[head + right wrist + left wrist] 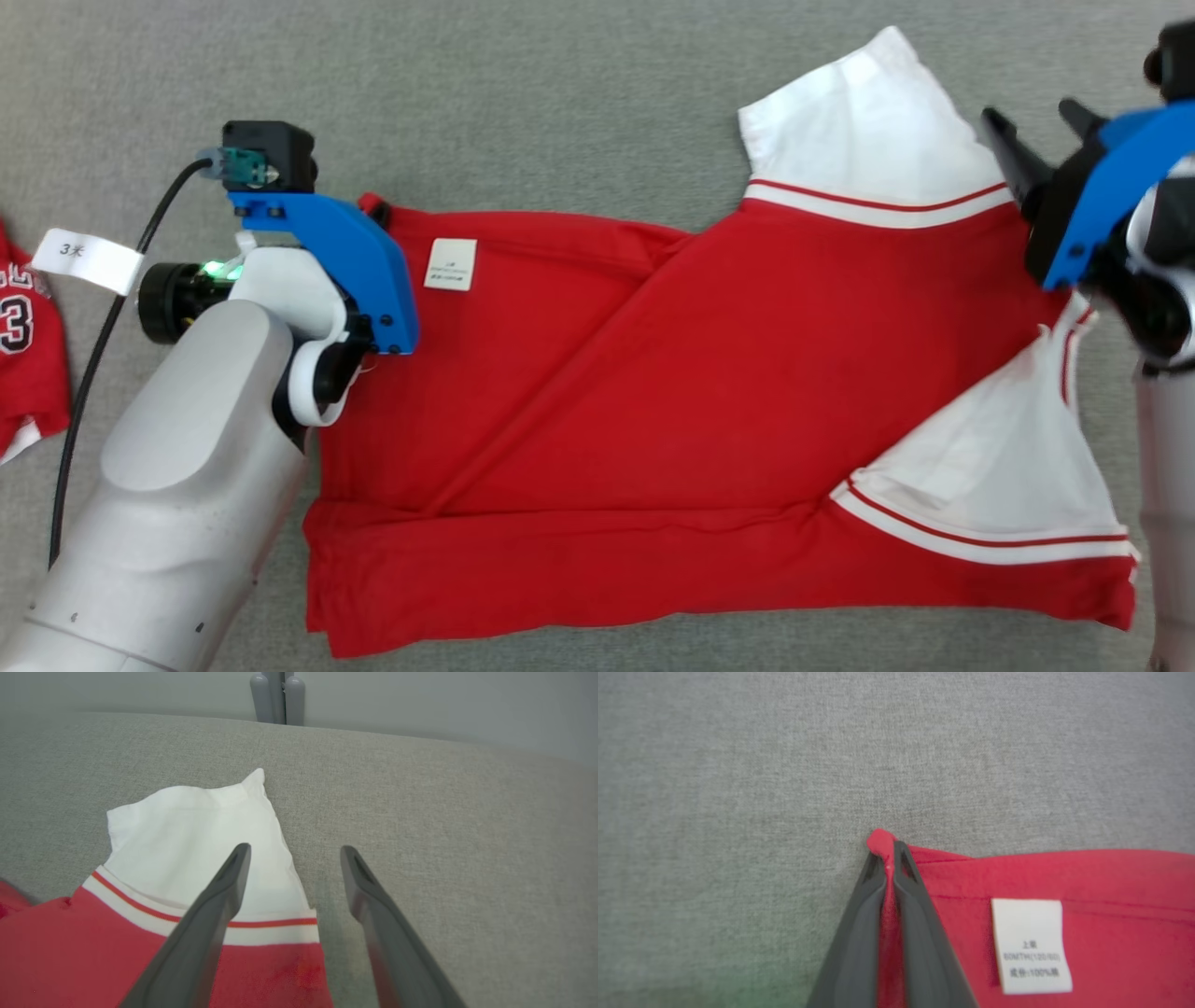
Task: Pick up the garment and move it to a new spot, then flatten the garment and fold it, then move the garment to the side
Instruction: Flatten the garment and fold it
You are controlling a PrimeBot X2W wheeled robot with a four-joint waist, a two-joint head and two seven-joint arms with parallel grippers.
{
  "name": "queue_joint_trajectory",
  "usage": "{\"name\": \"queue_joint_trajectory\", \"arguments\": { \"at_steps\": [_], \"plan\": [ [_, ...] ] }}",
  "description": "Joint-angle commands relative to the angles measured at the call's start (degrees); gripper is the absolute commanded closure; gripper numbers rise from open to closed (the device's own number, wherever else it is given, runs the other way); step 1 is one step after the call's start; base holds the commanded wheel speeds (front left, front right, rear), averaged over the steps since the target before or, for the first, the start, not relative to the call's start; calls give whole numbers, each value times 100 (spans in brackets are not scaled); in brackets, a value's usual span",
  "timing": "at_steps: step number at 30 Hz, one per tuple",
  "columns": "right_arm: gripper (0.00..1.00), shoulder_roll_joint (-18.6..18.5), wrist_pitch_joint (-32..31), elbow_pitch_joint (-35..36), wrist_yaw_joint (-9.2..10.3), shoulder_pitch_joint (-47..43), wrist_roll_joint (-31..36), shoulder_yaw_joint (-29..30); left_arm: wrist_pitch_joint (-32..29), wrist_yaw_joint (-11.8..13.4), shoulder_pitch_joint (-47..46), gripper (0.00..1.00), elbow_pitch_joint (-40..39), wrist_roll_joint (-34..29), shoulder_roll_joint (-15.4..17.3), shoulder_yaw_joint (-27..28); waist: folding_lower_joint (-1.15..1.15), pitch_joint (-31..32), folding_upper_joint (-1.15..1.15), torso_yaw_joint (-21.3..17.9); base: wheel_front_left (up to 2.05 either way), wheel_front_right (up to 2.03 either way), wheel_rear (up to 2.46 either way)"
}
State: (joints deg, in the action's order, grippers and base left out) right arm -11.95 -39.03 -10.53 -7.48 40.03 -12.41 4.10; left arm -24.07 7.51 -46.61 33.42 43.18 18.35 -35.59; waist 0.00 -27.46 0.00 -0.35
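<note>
Pinching the far hem corner of the garment (653, 392), the left gripper (887, 855) has its two dark fingers pressed together on a small peak of red cloth, just beside the white care label (1029, 945). The garment, a red shirt with white sleeves, lies across the middle of the grey fabric surface (523, 84), hem toward the robot's left and sleeves toward its right. Its near long edge is doubled over and a diagonal crease crosses the body, so it reads as partly folded rather than flat. The right gripper (295, 849) hangs with fingers apart at the far sleeve (201, 830), one finger over the white cloth and the other over bare surface; neither touches yet. This straddling stance probably prepares a grasp on the sleeve's edge. The clamped corner would then serve as the matching hold at the opposite end, letting the far edge be lifted evenly. A second red garment (23, 345) lies well apart at the left.
</note>
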Motion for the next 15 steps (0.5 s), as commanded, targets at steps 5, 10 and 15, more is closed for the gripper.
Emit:
{"name": "queue_joint_trajectory", "arguments": {
  "at_steps": [5,10,15],
  "plan": [
    [0,-197,-190,-961,-3,1131,83,-99,16,-112,164,100,-178,-40,-205,-235,0,-381,0,388,0,0,0],
    [0,-287,-143,-1724,-2,1766,324,-207,75,-142,119,100,-367,-49,-299,-295,0,-631,0,619,0,0,0],
    [16,-265,-48,-2292,-2,1979,386,-288,153,-155,185,100,-375,-30,-345,-323,0,-669,0,704,0,0,0]
  ]
}}
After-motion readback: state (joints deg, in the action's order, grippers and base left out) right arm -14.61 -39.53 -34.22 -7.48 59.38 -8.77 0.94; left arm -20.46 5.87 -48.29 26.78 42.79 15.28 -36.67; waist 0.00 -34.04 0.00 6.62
